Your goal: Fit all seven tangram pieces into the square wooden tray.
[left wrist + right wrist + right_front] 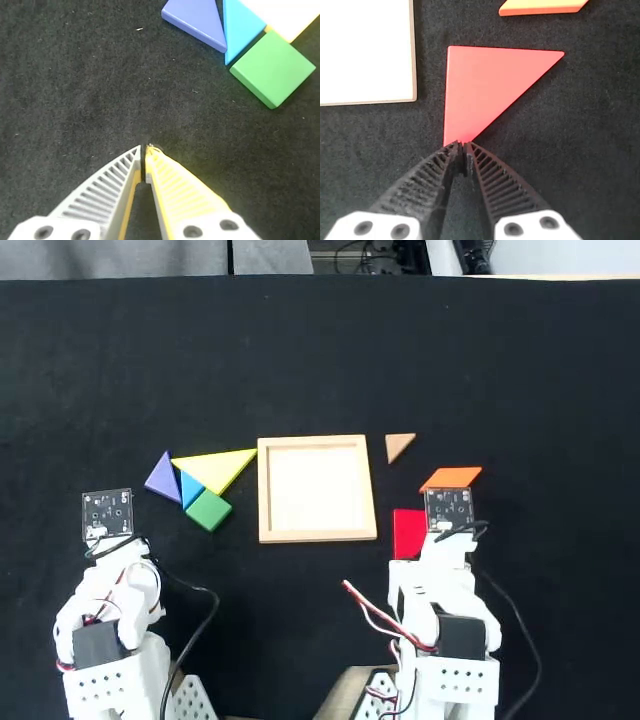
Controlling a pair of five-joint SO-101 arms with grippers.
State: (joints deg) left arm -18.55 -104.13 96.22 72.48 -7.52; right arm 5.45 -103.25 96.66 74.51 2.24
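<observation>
The table (560, 640) is covered with a black cloth (320, 360) that has a fine, fuzzy, felt-like grain. Behind its far edge there is grey fabric (120, 258) and some dark cables (370, 255).

The square wooden tray (318, 534) lies flat near the middle of the table. It is pale wood with a smooth floor and a low raised rim. All seven pieces lie outside it on the cloth; they are flat blocks with matte painted faces and slightly rounded edges.

On the tray's left side, the yellow triangle (215, 466), a large one, points toward the tray's far left corner. The purple triangle (162, 478), the small blue triangle (190, 487) and the green square (208, 509) are packed close against it.

On the tray's right side, the small tan triangle (399, 445) lies just beside the far right corner. The orange parallelogram (451, 478) lies more to the right. The red triangle (485, 95) lies beside the tray's near right corner, apart from its rim.

The left gripper (145, 148) is over bare cloth near the table's near left corner, well apart from the green square. One ribbed finger is grey and the other yellow, and the tips are pressed together on nothing.

The right gripper (461, 145) has black ribbed fingers, also pressed together, with the tips just at the near corner of the red triangle.
</observation>
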